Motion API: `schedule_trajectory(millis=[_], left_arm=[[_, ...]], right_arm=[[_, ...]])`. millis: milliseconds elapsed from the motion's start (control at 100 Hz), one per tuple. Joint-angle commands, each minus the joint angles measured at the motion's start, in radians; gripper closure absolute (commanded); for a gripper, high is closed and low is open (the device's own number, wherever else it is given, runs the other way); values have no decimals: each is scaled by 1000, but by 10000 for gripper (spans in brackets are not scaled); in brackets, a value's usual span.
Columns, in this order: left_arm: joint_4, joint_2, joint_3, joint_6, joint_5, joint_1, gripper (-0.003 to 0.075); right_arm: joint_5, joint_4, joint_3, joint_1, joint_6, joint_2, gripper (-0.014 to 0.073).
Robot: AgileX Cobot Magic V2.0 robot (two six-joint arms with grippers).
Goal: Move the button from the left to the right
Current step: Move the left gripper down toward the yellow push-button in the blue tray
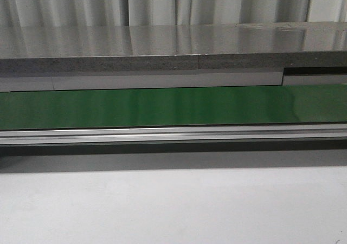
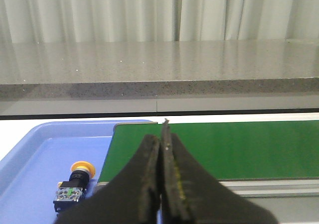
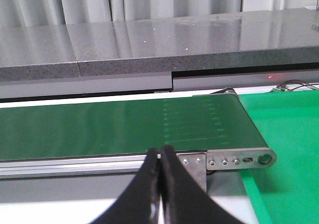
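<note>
The button (image 2: 75, 183) is being kept in the blue tray (image 2: 30, 159), just off the end of the green conveyor belt (image 2: 224, 147): yellow-orange mushroom cap, black blocky body, tiny green-white mark. Both the left gripper (image 2: 162, 134) and right gripper (image 3: 160, 152) are being held pinched together, nothing gripped.

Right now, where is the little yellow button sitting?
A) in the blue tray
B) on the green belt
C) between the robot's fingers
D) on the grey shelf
A: in the left wrist view the button lies on the blue tray, beside the green belt.
</note>
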Motion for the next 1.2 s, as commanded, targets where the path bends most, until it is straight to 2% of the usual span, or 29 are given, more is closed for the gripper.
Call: schedule_trajectory(millis=[0,130,440,560,700,940,990,1060,1130,1190], left_arm=[[-53,42,-99,-9,-57,-5,741],[-92,136,-228,-9,24,-5,741],[-90,467,-599,-9,534,-5,741],[-90,579,-696,-9,661,-5,741],[-90,670,-738,-9,721,-5,741],[-80,747,-743,-9,728,-5,735],[-80,752,-743,-8,730,-5,708],[-63,752,-743,-8,730,-5,619],[-54,752,-743,-8,730,-5,472],[-44,752,-743,-8,730,-5,304]], right_arm=[[-82,-6,-17,3,0,-18,660],[-82,-6,-17,3,0,-18,660],[-82,-6,-17,3,0,-18,660],[-82,-6,-17,3,0,-18,660],[-82,-6,-17,3,0,-18,660],[-82,-6,-17,3,0,-18,660],[-82,-6,-17,3,0,-18,660],[-82,-6,-17,3,0,-18,660],[-82,-6,-17,3,0,-18,660],[-82,-6,-17,3,0,-18,660]])
